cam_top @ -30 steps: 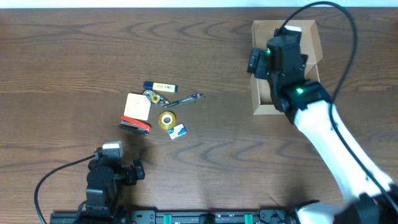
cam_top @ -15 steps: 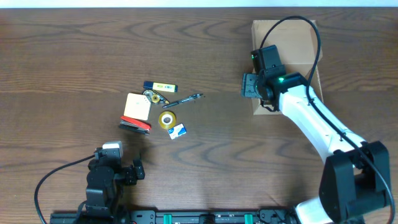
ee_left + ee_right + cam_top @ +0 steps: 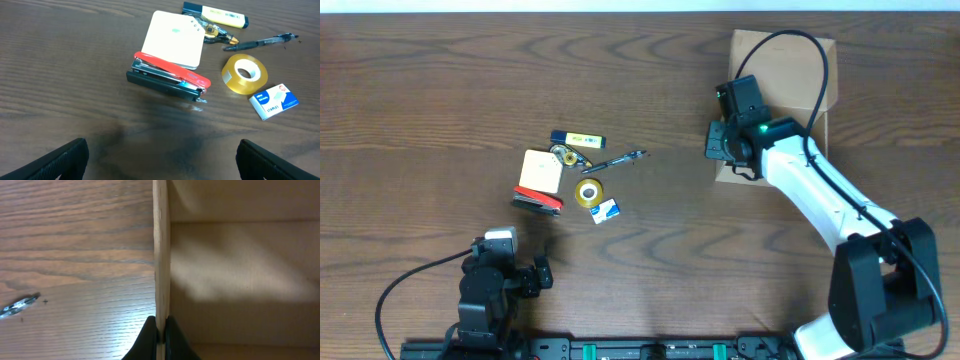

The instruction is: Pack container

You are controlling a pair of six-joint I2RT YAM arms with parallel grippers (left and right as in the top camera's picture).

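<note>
My right end effector (image 3: 158, 332) clamped tight on box (image 3: 785, 70) wall | box at 2 o'clock on table (image 3: 440, 80) | risk: thin cardboard buckles or slips, box tips if I pull hard

The right arm (image 3: 820, 190) is glossy white between black joint housings — one carries a green light (image 3: 761, 128) — and trails a black cable (image 3: 817, 60). The left arm (image 3: 485, 290) is black with a pale grey block (image 3: 499, 238); the left gripper (image 3: 160, 150) has matte black fingers (image 3: 65, 157).
</note>
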